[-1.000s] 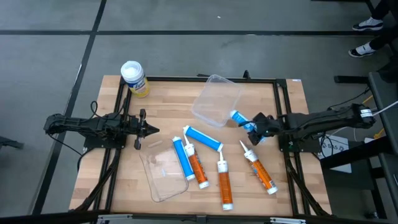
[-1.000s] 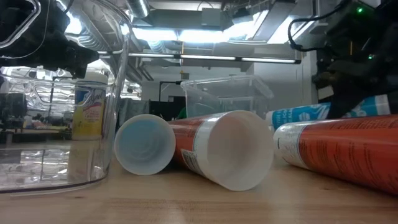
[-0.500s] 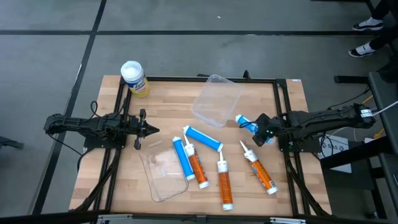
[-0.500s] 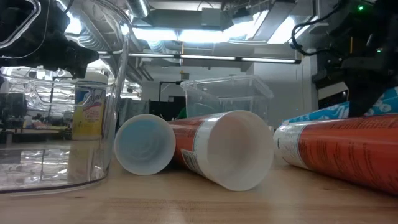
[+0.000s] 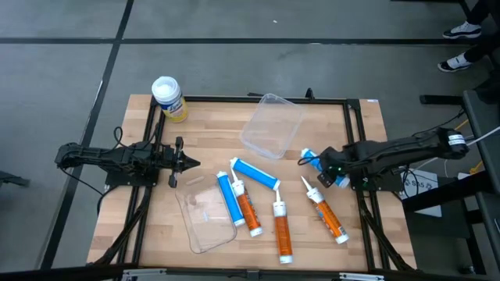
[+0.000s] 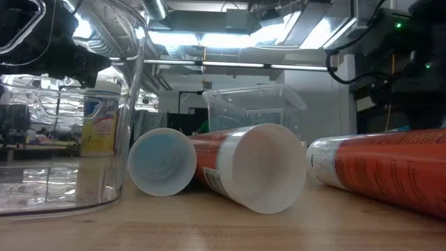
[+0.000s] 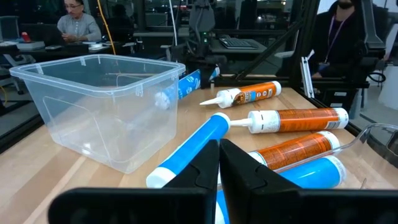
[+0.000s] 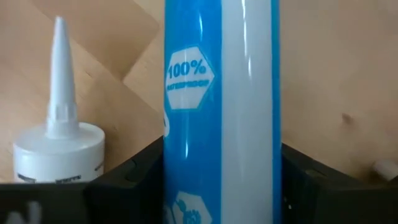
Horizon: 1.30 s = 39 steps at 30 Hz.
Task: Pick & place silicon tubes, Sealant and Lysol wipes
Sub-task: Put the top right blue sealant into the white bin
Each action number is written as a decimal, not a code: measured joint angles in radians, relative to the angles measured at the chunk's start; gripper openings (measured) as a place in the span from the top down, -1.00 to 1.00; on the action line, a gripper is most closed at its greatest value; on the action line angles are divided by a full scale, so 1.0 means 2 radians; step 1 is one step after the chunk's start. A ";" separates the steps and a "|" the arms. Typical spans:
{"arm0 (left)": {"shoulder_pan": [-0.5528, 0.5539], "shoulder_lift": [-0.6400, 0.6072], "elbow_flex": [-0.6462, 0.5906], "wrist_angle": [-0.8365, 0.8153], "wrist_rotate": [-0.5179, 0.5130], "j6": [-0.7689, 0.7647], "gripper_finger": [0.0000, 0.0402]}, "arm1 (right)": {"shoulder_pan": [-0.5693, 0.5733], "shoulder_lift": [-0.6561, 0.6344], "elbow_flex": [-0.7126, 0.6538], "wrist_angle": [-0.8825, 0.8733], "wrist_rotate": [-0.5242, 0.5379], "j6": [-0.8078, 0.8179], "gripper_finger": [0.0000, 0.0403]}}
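My right gripper (image 5: 333, 167) is at the table's right side, pointing steeply down and holding a blue silicone tube (image 8: 221, 112). One end of the tube (image 5: 306, 156) sticks out toward the clear bin (image 5: 272, 125). Several more blue and orange tubes lie on their sides mid-table, among them a blue one (image 5: 256, 173) and an orange one (image 5: 326, 215). The yellow Lysol wipes canister (image 5: 168, 97) stands upright at the far left corner. My left gripper (image 5: 187, 162) waits shut and level at the left. My right gripper pinches the blue tube's round body (image 8: 186, 155) between its two fingers (image 8: 134, 177), one on each long side. The fingers come from above, pointing down, and lie across the tube. I cannot tell whether the tube rests on the table or hangs just clear.
A flat clear lid (image 5: 205, 218) lies near the table's front left. The orange tube's white nozzle (image 8: 59, 74) lies close beside the held tube. The black frame rails (image 5: 359, 140) run along the table's sides. People sit in the room beyond the table.
My right gripper has tipped to point more steeply down, still holding the blue tube. The tube has swung with it, its free end moving a little toward the table's right and near side, and it has dropped out of the low view.
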<state>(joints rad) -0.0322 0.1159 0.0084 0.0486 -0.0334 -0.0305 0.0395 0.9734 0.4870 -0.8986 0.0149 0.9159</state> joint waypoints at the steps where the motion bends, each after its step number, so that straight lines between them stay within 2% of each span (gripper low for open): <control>1: 0.000 0.000 0.000 0.000 0.000 0.000 0.94 | 0.000 0.004 0.000 0.000 -0.005 0.000 -0.08; 21: 0.000 0.000 0.000 0.000 0.000 0.000 0.96 | 0.000 0.059 -0.001 0.004 -0.128 -0.014 -0.09; 29: 0.000 0.000 0.000 0.000 0.000 0.000 0.94 | 0.000 0.078 -0.001 0.018 -0.127 -0.019 -0.10; 39: 0.000 0.000 0.000 0.000 0.000 0.000 0.95 | 0.000 0.109 -0.001 0.046 -0.096 -0.042 -0.06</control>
<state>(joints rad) -0.0322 0.1158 0.0082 0.0486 -0.0334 -0.0304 0.0399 1.1915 0.4854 -0.8064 -0.1764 0.8311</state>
